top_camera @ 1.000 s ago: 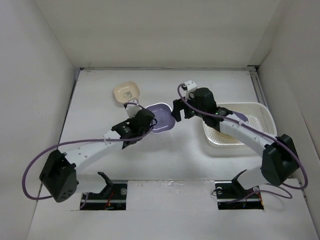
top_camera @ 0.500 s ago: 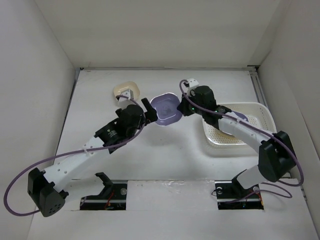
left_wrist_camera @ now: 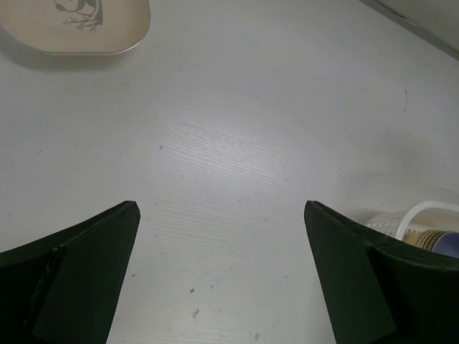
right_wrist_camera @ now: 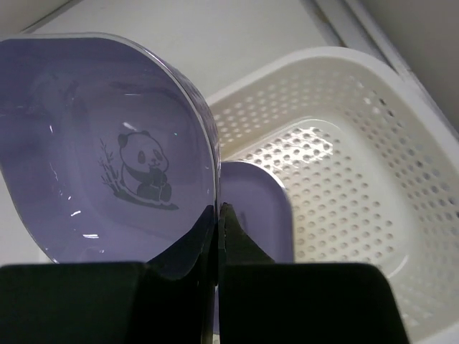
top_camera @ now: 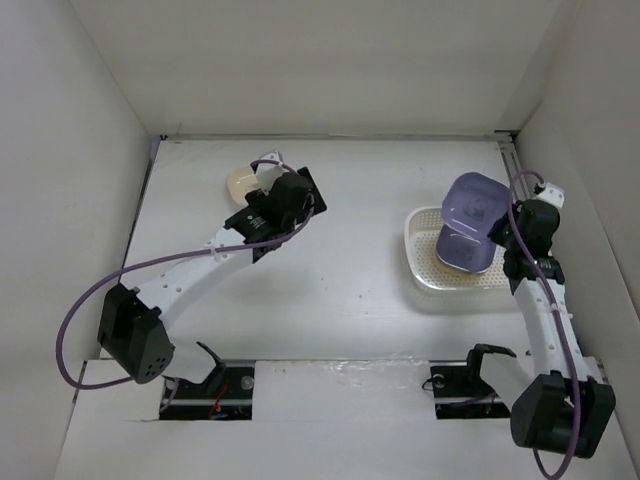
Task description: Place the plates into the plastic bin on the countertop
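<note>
Top view only: the whole layout. The left arm reaches out over the far-left part of the countertop (top_camera: 350,300), and the right arm stretches along the right side to the plastic bin (top_camera: 430,285).
Right gripper (top_camera: 497,228): clamped tight on the rim of a purple plate (top_camera: 475,205), held tilted in the air over the far end of the bin.
Right wrist view adds: the fingers meet on the plate's edge (right_wrist_camera: 221,222). The held plate (right_wrist_camera: 107,158) faces the camera and shows a panda print (right_wrist_camera: 143,168) in its middle. The bin's perforated floor and wall (right_wrist_camera: 358,93) fill the right of the picture.
Second purple plate (top_camera: 462,250): lying inside the bin below the held one, with its corner just past the fingers in the wrist view (right_wrist_camera: 258,208).
Left gripper (top_camera: 308,195): jaws spread wide with nothing between them, just beside the cream plate (top_camera: 240,185).
Left wrist view adds: both dark fingers stand far apart over bare surface (left_wrist_camera: 222,287). The cream plate (left_wrist_camera: 79,32) lies flat at the upper left, apart from the fingers and cut off by the frame, with part of a grey print showing.
Hidden from above: the arm covers part of the cream plate.
Surface: plain white, with faint scuffs visible close up.
Room: white walls (top_camera: 320,70) close in the back and both sides.
</note>
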Controlling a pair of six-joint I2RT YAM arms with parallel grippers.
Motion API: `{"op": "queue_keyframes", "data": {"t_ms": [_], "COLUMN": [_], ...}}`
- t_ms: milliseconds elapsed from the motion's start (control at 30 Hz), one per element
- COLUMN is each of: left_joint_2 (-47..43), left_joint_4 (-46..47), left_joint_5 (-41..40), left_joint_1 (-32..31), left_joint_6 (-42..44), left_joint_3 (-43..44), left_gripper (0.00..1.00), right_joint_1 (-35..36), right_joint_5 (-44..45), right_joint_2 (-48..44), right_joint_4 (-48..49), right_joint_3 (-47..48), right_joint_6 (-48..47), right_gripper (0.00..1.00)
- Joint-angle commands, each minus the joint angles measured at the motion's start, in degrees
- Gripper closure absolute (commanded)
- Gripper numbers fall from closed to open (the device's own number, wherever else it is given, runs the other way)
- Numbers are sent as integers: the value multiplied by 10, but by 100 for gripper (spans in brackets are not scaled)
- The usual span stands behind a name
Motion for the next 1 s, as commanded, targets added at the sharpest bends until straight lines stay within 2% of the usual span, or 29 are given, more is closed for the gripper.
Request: {"op": "queue_keyframes", "data": {"t_ms": [0, 100, 333, 600, 633, 667, 733, 767, 800, 833, 967], "left_joint_2": [15, 23, 44, 68, 68, 75, 81, 89, 95, 108, 161], "left_joint_4": [-5, -5, -10, -28, -28, -28, -28, -28, -28, -28, -34], "left_joint_5": [15, 34, 94, 107, 114, 127, 132, 132, 132, 127, 115], "left_joint_1": [11, 26, 112, 220, 232, 243, 264, 264, 270, 270, 270], "left_joint_6": [-2, -2, -8, -13, -13, -13, -13, -13, -13, -13, -8], "left_joint_3": [37, 44, 49, 83, 83, 83, 88, 88, 101, 101, 139], "left_gripper": [1, 1, 1, 1, 1, 1, 1, 1, 1, 1, 1], "right_joint_1": [-54, -59, -59, -59, -59, -59, -59, -59, -59, -59, -59], "right_joint_5": [-10, -23, -66, -71, -76, -76, -76, -76, -91, -98, -121], "right_joint_2": [-8, -33, -33, -44, -44, -44, -51, -58, -67, -76, -128], "right_joint_4": [-26, -25, -33, -33, -38, -44, -52, -57, -57, -57, -69], "right_joint_3": [-7, -20, -48, -61, -61, -61, -48, -48, -40, -33, -6], "right_joint_6": [-6, -6, -23, -30, -30, -30, -30, -30, -23, -23, -22], "right_gripper": [100, 100, 100, 99, 93, 69, 37, 27, 5, 0, 0]}}
